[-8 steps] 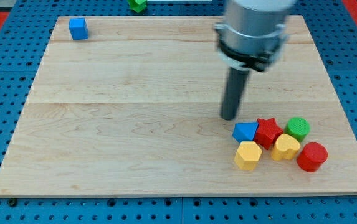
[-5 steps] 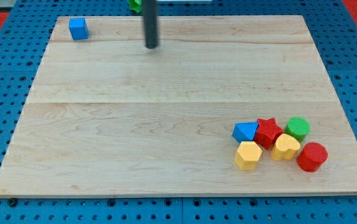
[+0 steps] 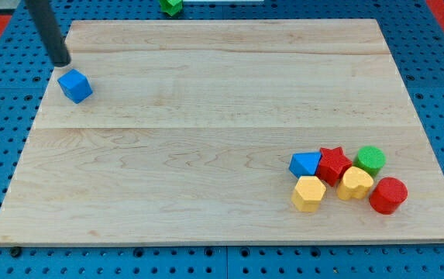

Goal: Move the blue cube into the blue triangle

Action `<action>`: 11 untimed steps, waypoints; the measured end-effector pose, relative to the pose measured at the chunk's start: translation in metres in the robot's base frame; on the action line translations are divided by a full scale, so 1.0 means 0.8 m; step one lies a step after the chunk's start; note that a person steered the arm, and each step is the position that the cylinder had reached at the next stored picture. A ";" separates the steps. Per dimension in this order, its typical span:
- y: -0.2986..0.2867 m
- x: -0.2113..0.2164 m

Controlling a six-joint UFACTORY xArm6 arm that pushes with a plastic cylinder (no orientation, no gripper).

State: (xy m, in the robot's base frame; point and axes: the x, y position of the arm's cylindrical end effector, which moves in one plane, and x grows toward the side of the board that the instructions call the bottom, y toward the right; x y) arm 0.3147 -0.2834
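The blue cube lies near the wooden board's left edge, in the view's upper left, turned at an angle. My tip is just above and left of it, at the board's left edge, a small gap apart. The blue triangle lies far off at the view's lower right, at the left end of a cluster of blocks.
The cluster holds a red star, a green cylinder, a yellow hexagon, a second yellow block and a red cylinder. A green block lies off the board at the view's top.
My tip swept from the cluster to the top middle, then to the far left. The blue cube moved from the top left corner down and slightly left, and rotated.
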 end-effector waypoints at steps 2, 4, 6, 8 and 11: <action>0.151 0.112; 0.054 0.079; 0.195 0.063; 0.395 0.226; 0.415 0.332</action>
State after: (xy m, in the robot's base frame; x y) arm 0.5806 0.0485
